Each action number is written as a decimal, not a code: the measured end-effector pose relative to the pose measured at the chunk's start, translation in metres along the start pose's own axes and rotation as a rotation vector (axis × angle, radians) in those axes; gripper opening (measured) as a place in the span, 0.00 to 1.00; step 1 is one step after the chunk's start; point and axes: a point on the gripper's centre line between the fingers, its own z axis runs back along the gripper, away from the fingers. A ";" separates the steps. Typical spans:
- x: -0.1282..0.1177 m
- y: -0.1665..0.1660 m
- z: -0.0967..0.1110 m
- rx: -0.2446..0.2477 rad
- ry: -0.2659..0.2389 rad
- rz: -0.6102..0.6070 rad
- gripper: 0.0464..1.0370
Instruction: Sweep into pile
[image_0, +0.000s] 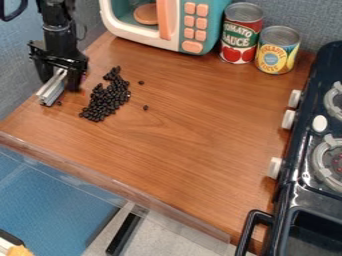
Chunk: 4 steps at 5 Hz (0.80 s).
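At the upper left, the gripper (61, 80) hangs low over the table's left edge, shut on a grey metal bar (52, 91) that slants down to the left. Right of the bar, with bare wood between, small black beans (105, 100) lie in an elongated heap, narrow at the back and wider in front. Two single beans lie to the right of the heap, one bean (145, 107) nearer the front and another bean (141, 82) farther back. A stray bean (59, 103) is beside the bar's lower end.
A toy microwave (175, 25) stands at the back, with a tomato sauce can (241, 34) and a pineapple can (277, 50) to its right. The dark toy stove (304, 172) lines the right side. A clear rim (120, 187) runs along the wooden table's (200, 145) front edge.
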 end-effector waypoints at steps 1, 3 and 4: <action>0.002 -0.003 0.002 -0.022 -0.004 -0.024 0.76; 0.001 0.003 0.004 -0.043 -0.006 -0.026 0.33; 0.001 0.002 0.004 -0.049 -0.004 -0.032 0.33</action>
